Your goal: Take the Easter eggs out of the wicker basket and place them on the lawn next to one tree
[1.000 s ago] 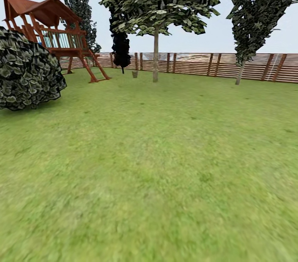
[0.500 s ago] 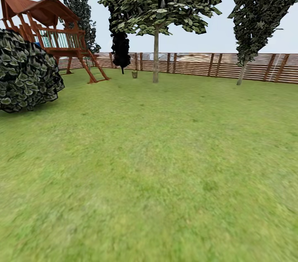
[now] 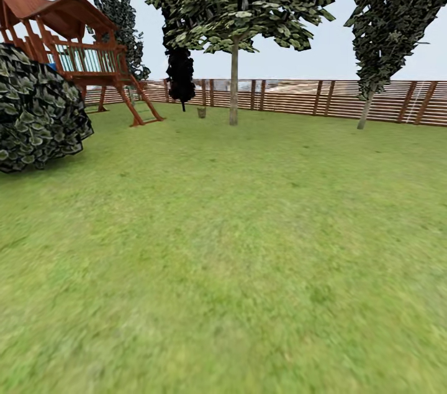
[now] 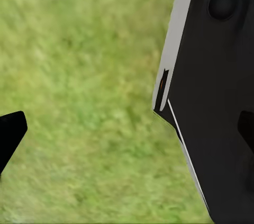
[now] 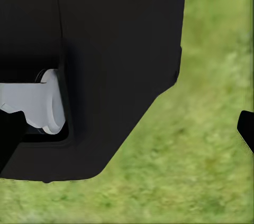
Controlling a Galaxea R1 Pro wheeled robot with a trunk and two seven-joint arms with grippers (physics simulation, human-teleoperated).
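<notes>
Head view shows the lawn (image 3: 236, 245), wide and green, running back to a brown slat fence (image 3: 323, 99). A thin-trunked leafy tree (image 3: 234, 80) stands in front of the fence. Just beside its foot, toward the playhouse, sits a small tan thing (image 3: 202, 112). It is too small to tell what it is. It may be the wicker basket, but I cannot be sure. No Easter eggs can be made out from here.

Well away from that tree, on the same side as the small thing, is a red wooden playhouse (image 3: 81, 52) with a ladder, and nearer the camera a big round dark bush (image 3: 37, 108). On the tree's other side a dark narrow tree (image 3: 391, 15) leans up from the fence.

The left wrist view looks down on grass. A dark finger tip (image 4: 11, 131) and a big black and white robot part (image 4: 211, 102) show there. I cannot tell if the left claw is wide or narrow. The right wrist view has grass too, a large black robot part (image 5: 100, 65) and a dark tip (image 5: 246, 128) at the edge. I cannot tell that claw's state either.

I think the eggs will be light, hard, smooth and round, so they may slip or roll. A gentle pinch across the fat middle of each egg looks best.
</notes>
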